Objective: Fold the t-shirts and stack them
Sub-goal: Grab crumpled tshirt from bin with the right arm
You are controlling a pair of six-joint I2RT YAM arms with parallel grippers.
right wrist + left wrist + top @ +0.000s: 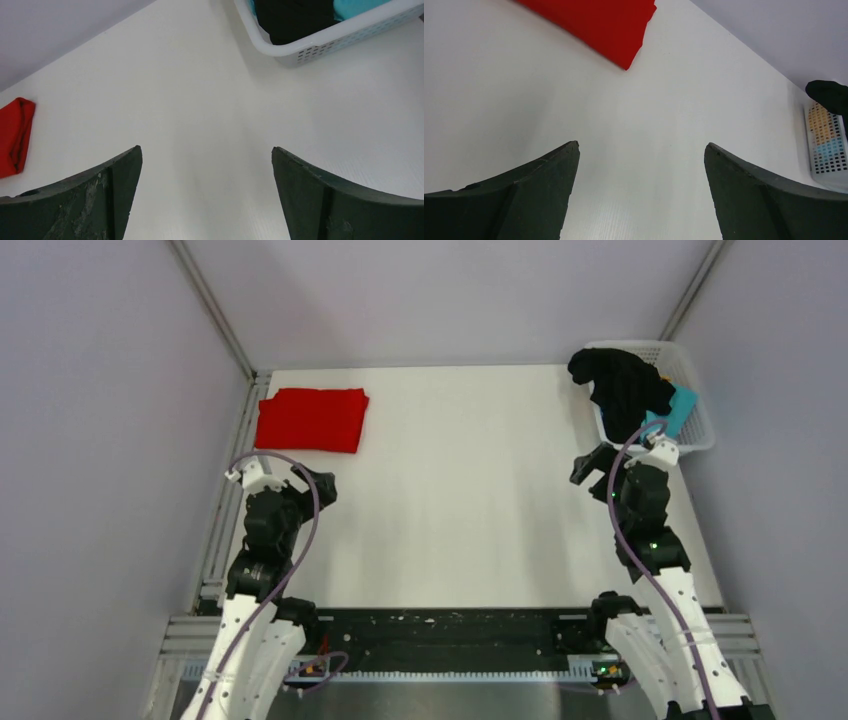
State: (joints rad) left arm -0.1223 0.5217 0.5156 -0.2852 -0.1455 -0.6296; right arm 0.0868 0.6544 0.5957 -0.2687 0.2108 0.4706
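Observation:
A folded red t-shirt (311,420) lies flat at the table's far left; it also shows in the left wrist view (599,22) and the right wrist view (14,135). A black t-shirt (620,388) hangs over the left rim of a white basket (703,425) at the far right, with a cyan garment (681,408) beside it; an orange garment shows through the basket mesh (819,119). My left gripper (322,488) is open and empty, near the red shirt. My right gripper (590,462) is open and empty, just in front of the basket (320,42).
Grey walls and metal rails close in the white table (460,500) on the left, back and right. A black rail (440,630) runs along the near edge between the arm bases.

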